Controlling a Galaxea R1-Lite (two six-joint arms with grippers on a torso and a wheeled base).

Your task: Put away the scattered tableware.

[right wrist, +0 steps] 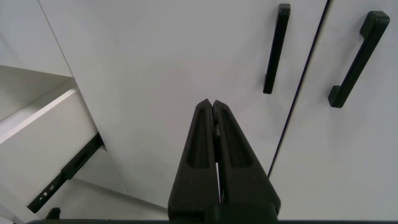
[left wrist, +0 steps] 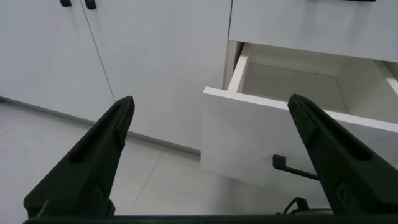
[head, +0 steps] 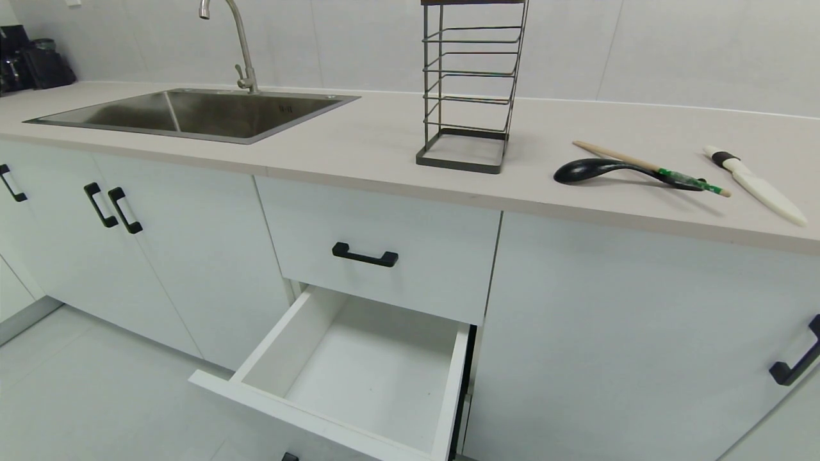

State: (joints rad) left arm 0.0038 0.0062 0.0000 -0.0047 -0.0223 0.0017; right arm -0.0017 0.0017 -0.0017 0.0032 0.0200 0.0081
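**Black pincers low by the cabinets, tableware up on the counter**

Black and held well apart, the fingers of the left gripper (left wrist: 211, 102) sit low in front of the white cabinet fronts, facing the pulled-out drawer (left wrist: 298, 134) from outside; nothing is between them. The right gripper (right wrist: 212, 104) hangs close to a plain white cabinet door (right wrist: 155, 68), its two fingers pressed flat together with nothing in their grasp; a pair of black door handles (right wrist: 277, 50) stands just beyond it.

In the head view the lower drawer (head: 359, 365) stands open beneath a closed upper drawer (head: 378, 250), its white floor showing from wall to wall. On the countertop (head: 359, 147), towards its right end, lie a black spoon (head: 599, 170), wooden chopsticks (head: 647, 168) with green-patterned ends crossing the spoon's handle, and just beside them a white knife (head: 759, 186). A dark wire rack (head: 471, 89) stands upright near the middle, and the steel sink (head: 192, 112) is set into the counter at the left.
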